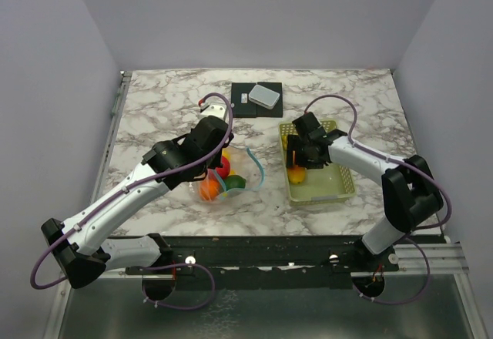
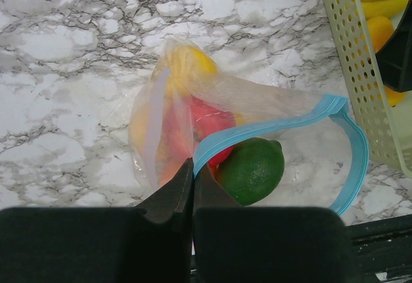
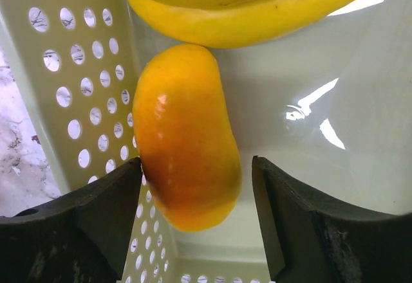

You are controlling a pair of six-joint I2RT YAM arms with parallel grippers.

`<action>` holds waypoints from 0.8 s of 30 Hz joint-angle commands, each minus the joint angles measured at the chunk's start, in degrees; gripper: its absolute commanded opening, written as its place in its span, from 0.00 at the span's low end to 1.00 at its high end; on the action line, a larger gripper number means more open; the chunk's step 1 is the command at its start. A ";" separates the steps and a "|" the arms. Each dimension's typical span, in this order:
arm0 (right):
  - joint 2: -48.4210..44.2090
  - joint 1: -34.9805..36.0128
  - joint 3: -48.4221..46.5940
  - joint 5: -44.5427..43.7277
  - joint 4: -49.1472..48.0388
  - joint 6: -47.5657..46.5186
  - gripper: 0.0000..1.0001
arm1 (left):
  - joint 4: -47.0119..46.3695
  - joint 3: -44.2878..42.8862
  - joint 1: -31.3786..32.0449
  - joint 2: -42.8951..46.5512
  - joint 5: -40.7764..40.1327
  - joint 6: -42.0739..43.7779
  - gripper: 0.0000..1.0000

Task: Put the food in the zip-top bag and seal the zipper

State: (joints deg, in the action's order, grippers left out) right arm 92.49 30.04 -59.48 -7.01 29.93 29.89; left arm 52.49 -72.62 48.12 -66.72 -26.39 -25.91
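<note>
left gripper (image 2: 193, 167) pinching zipper (image 2: 278, 126); basket (image 3: 335, 186) wall crowding right gripper (image 3: 196, 167), perhaps touching

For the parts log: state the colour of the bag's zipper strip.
Light blue; the zipper shows best in the left wrist view.

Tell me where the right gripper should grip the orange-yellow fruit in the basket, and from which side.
Likely across its narrow width, from above. The orange-yellow fruit lies lengthwise, its near half inside the open right gripper; the basket wall crowds one side, the banana its far end.
</note>
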 commanded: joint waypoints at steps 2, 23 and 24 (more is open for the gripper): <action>1.67 -0.68 0.93 0.60 -1.78 -0.84 0.73 | 0.44 -1.65 0.11 1.17 -0.36 -0.80 0.00; -6.62 -0.84 -0.76 -3.44 3.99 -1.39 0.28 | 0.35 -1.83 0.11 0.73 -0.55 -0.63 0.00; -7.61 -0.86 -1.07 -3.00 4.44 -1.53 0.27 | 0.30 -1.76 0.05 0.68 -0.66 -0.63 0.00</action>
State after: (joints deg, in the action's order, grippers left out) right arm 89.49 29.54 -58.76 -8.67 31.27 29.02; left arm 52.75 -72.64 48.12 -66.72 -26.39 -26.13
